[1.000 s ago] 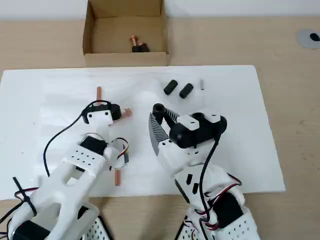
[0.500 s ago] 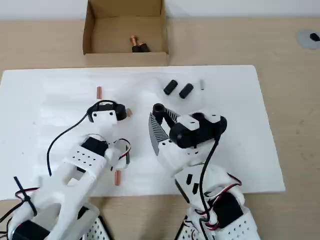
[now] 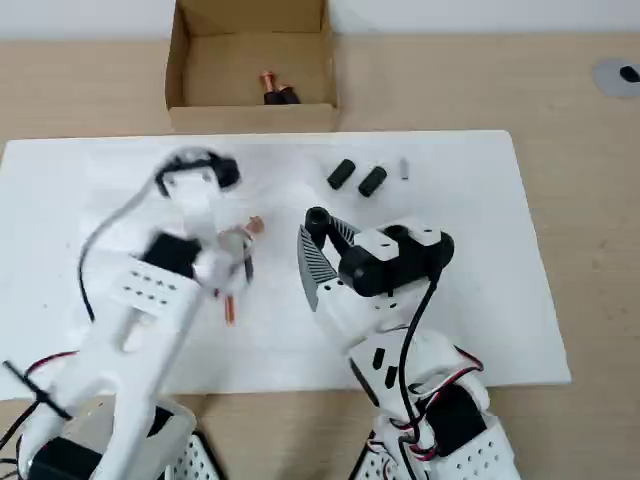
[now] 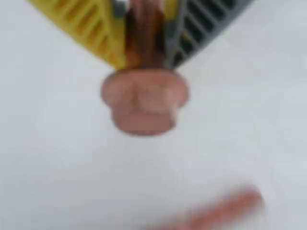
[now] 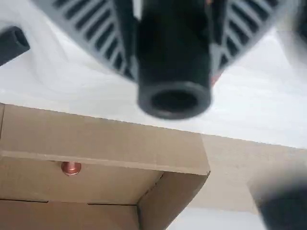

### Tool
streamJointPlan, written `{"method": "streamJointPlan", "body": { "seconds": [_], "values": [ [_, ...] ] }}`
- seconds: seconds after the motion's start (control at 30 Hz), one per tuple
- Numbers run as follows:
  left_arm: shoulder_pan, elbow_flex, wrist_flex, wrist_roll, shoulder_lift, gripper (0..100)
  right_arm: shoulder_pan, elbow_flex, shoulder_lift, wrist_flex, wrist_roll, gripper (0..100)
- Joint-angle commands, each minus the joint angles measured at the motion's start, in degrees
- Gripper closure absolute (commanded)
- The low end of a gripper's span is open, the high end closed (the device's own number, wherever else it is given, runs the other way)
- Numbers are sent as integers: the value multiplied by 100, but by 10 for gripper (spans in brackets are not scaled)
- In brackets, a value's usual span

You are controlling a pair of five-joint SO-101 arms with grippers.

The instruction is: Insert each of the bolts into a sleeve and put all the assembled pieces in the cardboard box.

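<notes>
My left gripper (image 3: 230,298) is shut on a copper bolt (image 3: 230,310), held above the white mat (image 3: 470,300). In the left wrist view the yellow and grey fingers (image 4: 96,33) clamp the shank, and the bolt's (image 4: 144,103) head sticks out past the tips. A second bolt (image 3: 252,226) lies loose on the mat, and a blurred bolt (image 4: 211,211) shows on the mat past the held one. My right gripper (image 3: 318,222) is shut on a black sleeve (image 3: 318,215), whose open bore (image 5: 173,98) faces the cardboard box (image 5: 96,139). Two more sleeves (image 3: 342,173) (image 3: 372,181) lie at the mat's far side.
The cardboard box (image 3: 185,70) stands beyond the mat's far edge with two assembled pieces (image 3: 277,92) inside. A small grey pin (image 3: 404,168) lies by the loose sleeves. A grey disc (image 3: 618,76) sits at the table's far right.
My left arm has risen and stretched toward the far side, and its bolt has come up with it from the mat's near part. The right arm has not moved.
</notes>
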Motion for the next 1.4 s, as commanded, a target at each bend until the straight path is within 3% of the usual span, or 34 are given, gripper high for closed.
{"method": "streamJointPlan", "body": {
  "seconds": [0.0,0.17,0.37,0.5,0.67,0.87,1.17,1.37],
  "values": [
    [-431,-1336,308,-26,-611,995,57,-286,13,-9,-70,989],
    [-396,-2136,571,-53,-1807,995,-681,-251,22,176,-369,989],
    [141,-2198,545,-62,-3626,996,-1859,-110,22,132,-352,989],
    [651,-1837,360,-62,-4629,996,-2132,-13,22,88,-343,989],
    [800,-774,-88,-62,-5675,997,-2141,110,22,-97,-343,989],
    [818,97,-158,-53,-6202,997,-2167,101,22,-105,-378,989],
    [818,703,-958,-53,-6202,997,-2642,110,31,-114,-334,989],
    [818,809,-985,-62,-6202,997,-2624,110,31,-105,-246,989]
  ]
}}
